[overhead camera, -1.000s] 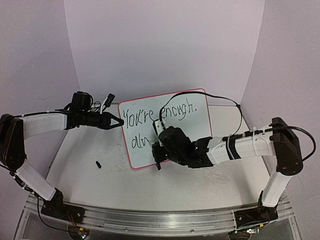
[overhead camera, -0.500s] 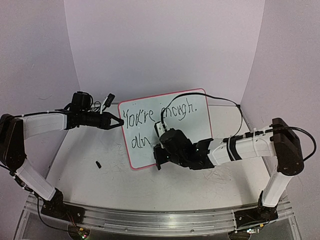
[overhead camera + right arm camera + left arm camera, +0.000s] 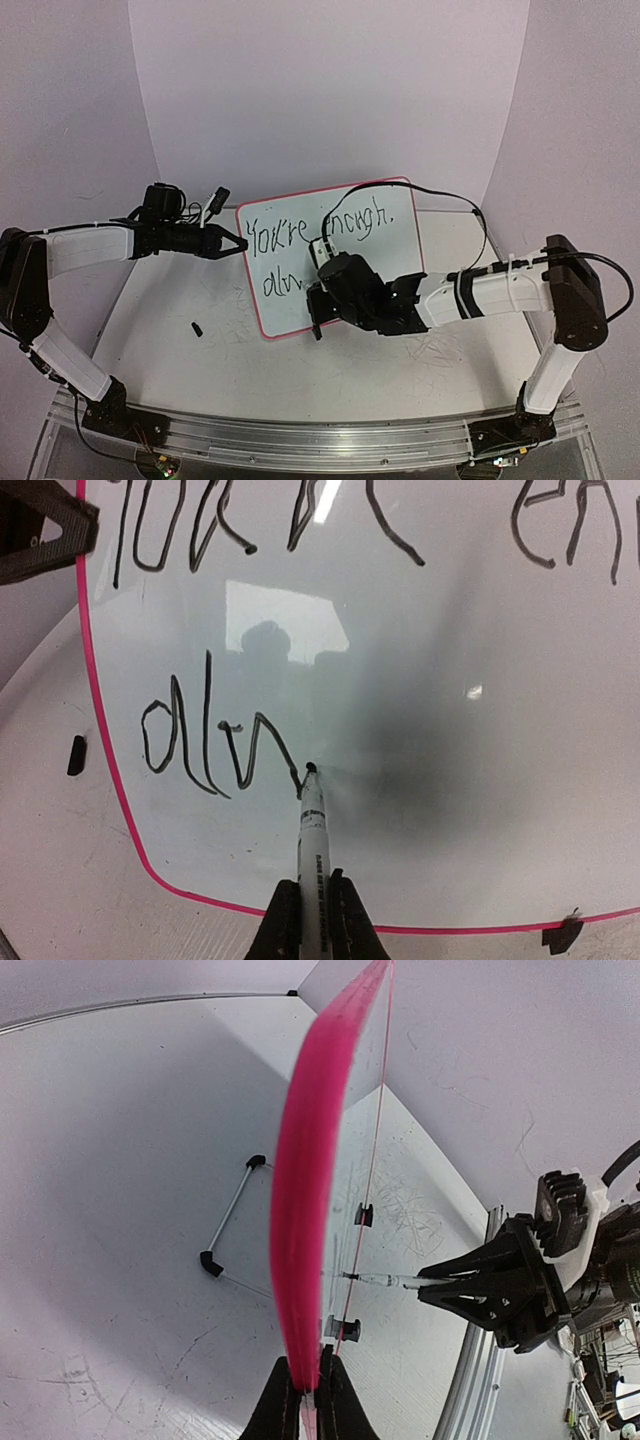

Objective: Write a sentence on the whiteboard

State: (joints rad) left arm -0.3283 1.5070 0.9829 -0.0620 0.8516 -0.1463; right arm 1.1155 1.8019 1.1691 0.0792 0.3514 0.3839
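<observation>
The whiteboard (image 3: pixel 398 252), white with a pink rim and rounded corners, stands tilted on the counter (image 3: pixel 200 365), the sentence (image 3: pixel 280 237) in black reading "You're enough." above an unfinished second line.

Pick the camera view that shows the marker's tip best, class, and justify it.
Right wrist: the marker points up from the right gripper, tip on the whiteboard beside the last stroke. Left wrist shows it small, side-on. Top external hides it behind that gripper.
</observation>
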